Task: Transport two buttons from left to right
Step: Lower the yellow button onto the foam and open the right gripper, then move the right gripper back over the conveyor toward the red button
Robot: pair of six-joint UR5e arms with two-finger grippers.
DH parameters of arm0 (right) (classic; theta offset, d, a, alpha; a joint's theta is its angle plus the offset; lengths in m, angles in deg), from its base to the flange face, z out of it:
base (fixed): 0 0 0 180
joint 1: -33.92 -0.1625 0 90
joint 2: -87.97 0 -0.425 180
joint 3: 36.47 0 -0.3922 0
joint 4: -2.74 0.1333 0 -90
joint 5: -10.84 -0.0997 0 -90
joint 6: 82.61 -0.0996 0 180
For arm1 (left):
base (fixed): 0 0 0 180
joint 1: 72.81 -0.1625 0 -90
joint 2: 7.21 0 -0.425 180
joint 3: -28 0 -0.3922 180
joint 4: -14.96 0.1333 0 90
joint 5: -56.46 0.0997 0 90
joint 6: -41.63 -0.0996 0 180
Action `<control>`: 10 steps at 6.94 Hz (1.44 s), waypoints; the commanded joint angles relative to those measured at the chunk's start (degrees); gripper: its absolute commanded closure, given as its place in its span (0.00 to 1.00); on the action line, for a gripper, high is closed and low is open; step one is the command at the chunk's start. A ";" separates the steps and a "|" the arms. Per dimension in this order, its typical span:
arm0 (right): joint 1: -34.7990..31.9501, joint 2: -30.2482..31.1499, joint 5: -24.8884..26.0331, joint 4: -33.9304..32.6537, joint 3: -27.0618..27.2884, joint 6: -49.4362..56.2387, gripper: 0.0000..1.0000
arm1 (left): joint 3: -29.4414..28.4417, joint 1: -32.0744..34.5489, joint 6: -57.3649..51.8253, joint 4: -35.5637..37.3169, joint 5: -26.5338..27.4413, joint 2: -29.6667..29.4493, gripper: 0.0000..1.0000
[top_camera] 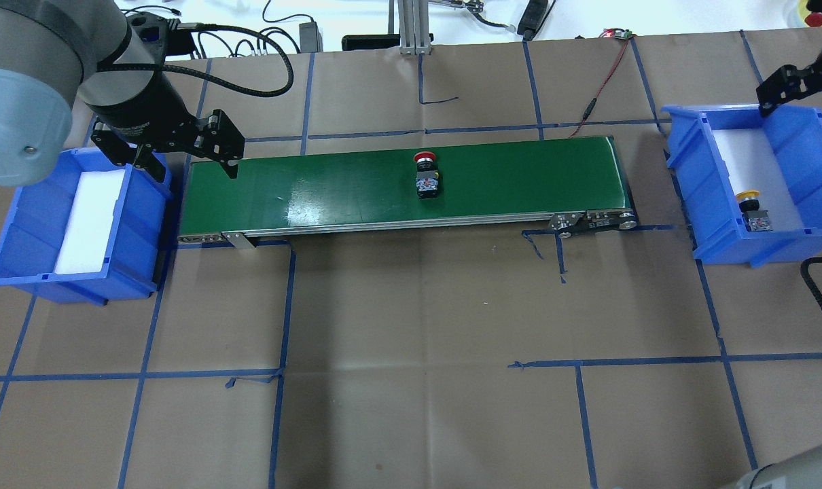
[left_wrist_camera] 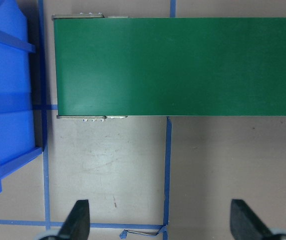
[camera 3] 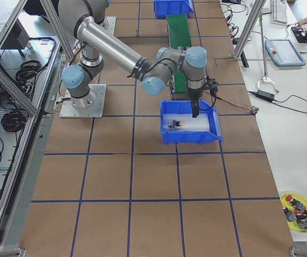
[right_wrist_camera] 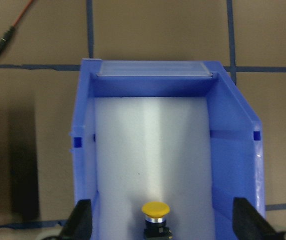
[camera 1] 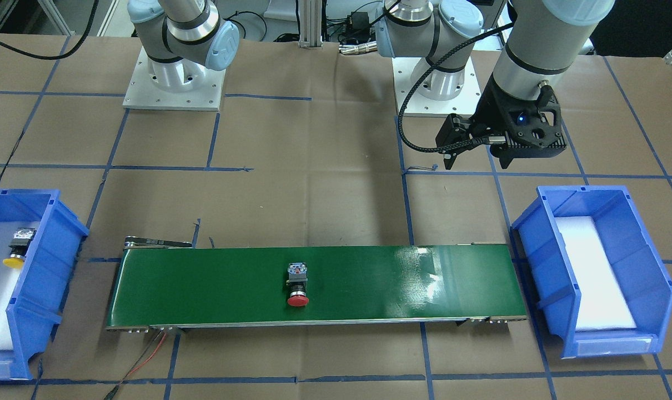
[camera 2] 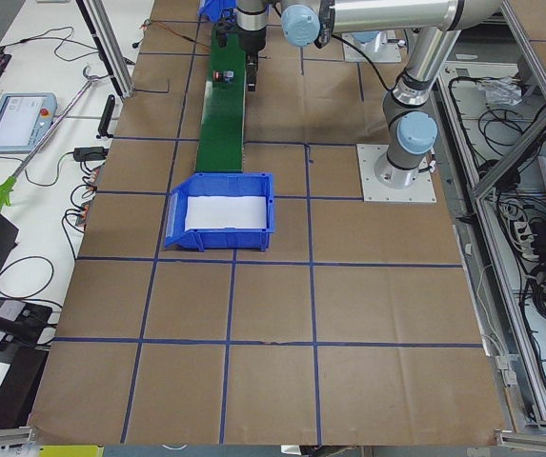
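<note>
The red button [top_camera: 425,173] lies on its side at the middle of the green conveyor belt [top_camera: 329,190]; it also shows in the front-facing view [camera 1: 297,284]. The yellow button [top_camera: 753,210] lies in the right blue bin [top_camera: 757,248] on white foam, and shows in the right wrist view [right_wrist_camera: 155,212]. My left gripper [top_camera: 195,168] is open and empty, hovering by the belt's left end. My right gripper [top_camera: 800,95] is open and empty above the right bin; its fingers [right_wrist_camera: 80,222] stand wide on either side of the yellow button.
The left blue bin [top_camera: 64,285] holds only a white foam pad. A red wire [top_camera: 604,75] runs from the belt's far right end. Blue tape lines cross the brown paper table. Both arm bases [camera 1: 172,83] stand behind the belt.
</note>
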 commanded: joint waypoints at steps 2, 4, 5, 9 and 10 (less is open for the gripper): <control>-11.61 6.55 -0.35 8.01 -0.95 -17.29 0.01 | 0.00 0.00 -0.09 0.05 0.00 -0.07 0.00; -19.78 9.74 -0.35 10.24 -0.33 -27.67 0.01 | 0.00 0.00 -0.26 0.05 0.00 -0.07 0.00; -23.13 9.83 -0.26 10.33 -0.24 -31.81 0.01 | 0.00 0.00 -0.35 0.05 0.00 -0.07 0.00; -25.97 9.92 -5.07 11.38 2.99 -32.38 0.01 | 0.00 0.00 -0.35 0.05 0.00 0.02 0.00; -25.97 10.18 -5.10 11.21 3.88 -32.29 0.01 | 0.00 0.00 -0.35 0.05 0.09 0.02 0.00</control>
